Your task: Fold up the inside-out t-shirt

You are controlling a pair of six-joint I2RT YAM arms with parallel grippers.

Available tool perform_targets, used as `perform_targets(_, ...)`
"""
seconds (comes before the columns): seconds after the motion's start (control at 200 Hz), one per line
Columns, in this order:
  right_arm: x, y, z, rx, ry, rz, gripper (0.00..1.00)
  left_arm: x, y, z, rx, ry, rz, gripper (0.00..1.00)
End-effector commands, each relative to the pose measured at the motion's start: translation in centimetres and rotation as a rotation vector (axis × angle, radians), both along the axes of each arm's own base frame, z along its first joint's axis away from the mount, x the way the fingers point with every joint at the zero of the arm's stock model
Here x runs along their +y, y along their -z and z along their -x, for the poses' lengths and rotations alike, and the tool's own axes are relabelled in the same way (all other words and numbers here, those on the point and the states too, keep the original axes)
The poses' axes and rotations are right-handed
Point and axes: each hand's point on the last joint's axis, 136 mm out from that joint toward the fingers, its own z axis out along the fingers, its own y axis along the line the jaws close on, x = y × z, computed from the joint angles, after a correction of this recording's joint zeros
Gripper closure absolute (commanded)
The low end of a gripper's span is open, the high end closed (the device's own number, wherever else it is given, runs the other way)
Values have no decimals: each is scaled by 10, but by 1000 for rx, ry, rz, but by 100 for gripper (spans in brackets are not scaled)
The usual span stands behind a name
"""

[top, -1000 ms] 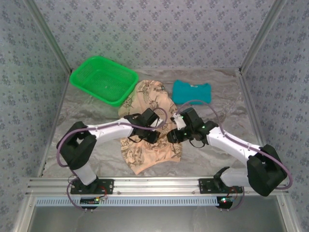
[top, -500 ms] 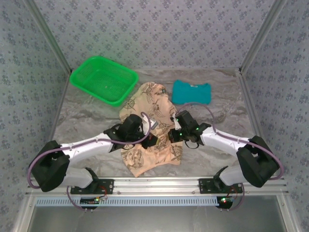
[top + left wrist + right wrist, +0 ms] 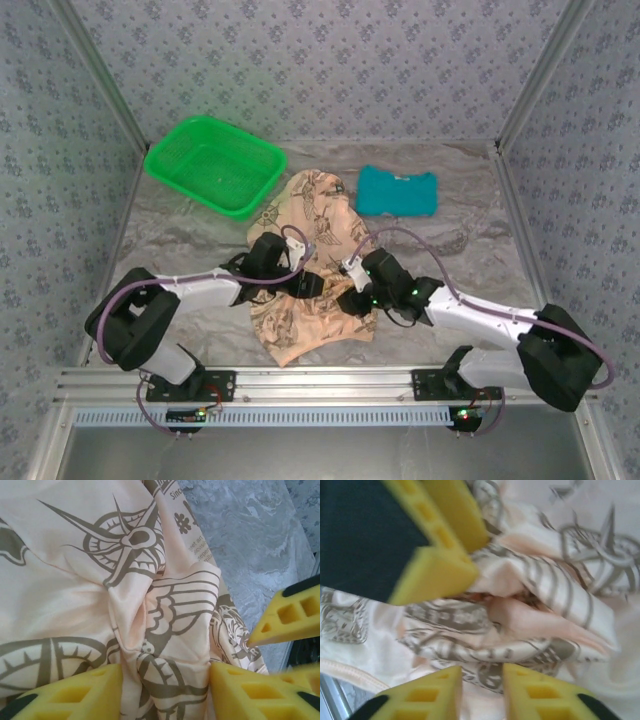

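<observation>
Overhead rear view; 2 close wrist views.
</observation>
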Motion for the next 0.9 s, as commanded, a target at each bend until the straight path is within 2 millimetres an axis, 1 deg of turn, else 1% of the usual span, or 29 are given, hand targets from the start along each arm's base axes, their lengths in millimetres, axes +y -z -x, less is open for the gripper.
perform_targets(0.0, -3, -3, -15, -72, 2, 38, 63, -8, -16, -2, -13, 47, 6, 47)
perform_targets(0.12, 2, 8, -30, -41, 29, 33, 59, -16, -15, 2, 15, 104, 11, 46)
perform_targets(0.21, 12, 18, -35, -23, 6, 32, 58, -23, -10, 0, 39, 103, 17, 46)
perform_targets(0.255, 20, 18, -38, -20, -16, 21, 59, -25, -7, -3, 48, 98, 10, 46)
perform_targets(0.295, 26, 17, -39, -16, -36, 15, 63, -26, -1, -7, 62, 82, -13, 47)
perform_targets(0.31, 28, 17, -38, -14, -45, 15, 68, -26, 0, -8, 65, 82, -18, 48)
perform_targets(0.335, 31, 17, -37, -11, -61, 13, 79, -28, 1, -9, 72, 87, -21, 50)
perform_targets(0.37, 35, 15, -34, -14, -92, 9, 91, -31, 1, -9, 80, 96, -20, 56)
perform_targets(0.42, 38, 10, -28, -44, -135, 11, 100, -31, 2, -12, 89, 88, -26, 66)
perform_targets(0.48, 42, 2, -20, -147, -191, 26, 100, -29, 4, -18, 88, 62, -56, 80)
perform_targets(0.545, 45, -11, -9, -241, -258, 18, 100, -23, 5, -30, 93, 13, -89, 91)
perform_targets(0.575, 44, -17, -5, -280, -277, 15, 100, -19, 4, -37, 97, -15, -94, 94)
perform_targets(0.65, 41, -31, 3, -350, -315, 1, 100, -11, -3, -51, 123, -64, -50, 97)
perform_targets(0.715, 35, -34, 9, -385, -352, 16, 100, -7, -13, -60, 147, -84, 16, 98)
perform_targets(0.775, 30, -29, 13, -395, -391, 60, 100, -5, -19, -64, 161, -88, 43, 99)
perform_targets(0.83, 28, -22, 25, -399, -460, 99, 100, -4, -22, -65, 179, -91, 48, 99)
perform_targets(0.895, 27, -12, 36, -446, -519, 155, 100, -5, -23, -65, 216, -93, 67, 98)
